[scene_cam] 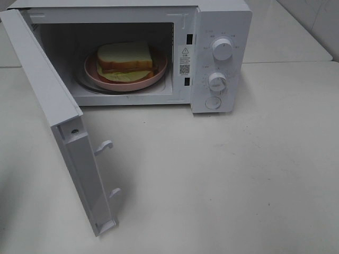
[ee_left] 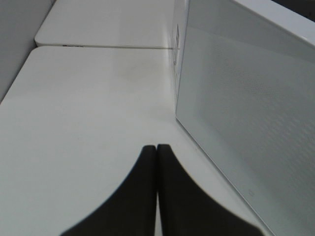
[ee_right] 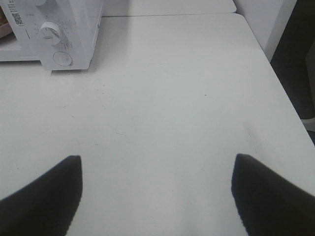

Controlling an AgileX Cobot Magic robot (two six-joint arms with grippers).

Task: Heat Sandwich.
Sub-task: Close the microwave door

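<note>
The sandwich (scene_cam: 125, 58), white bread with a brown filling and pale green lettuce, lies on a pink round plate (scene_cam: 159, 73) inside the white microwave (scene_cam: 222, 32). The microwave's door (scene_cam: 47, 100) stands swung wide open toward the front left. Neither gripper shows in the high view. My left gripper (ee_left: 157, 147) is shut with nothing between its fingers, just outside the door's outer face (ee_left: 246, 98). My right gripper (ee_right: 157, 164) stands open over bare table, well away from the microwave's control panel (ee_right: 54, 34).
Two white knobs (scene_cam: 222, 48) and a round button (scene_cam: 212, 102) sit on the microwave's right panel. Two latch hooks (scene_cam: 104, 146) stick out from the door's inner edge. The white table (scene_cam: 238, 174) ends at an edge on the right (ee_right: 280, 83).
</note>
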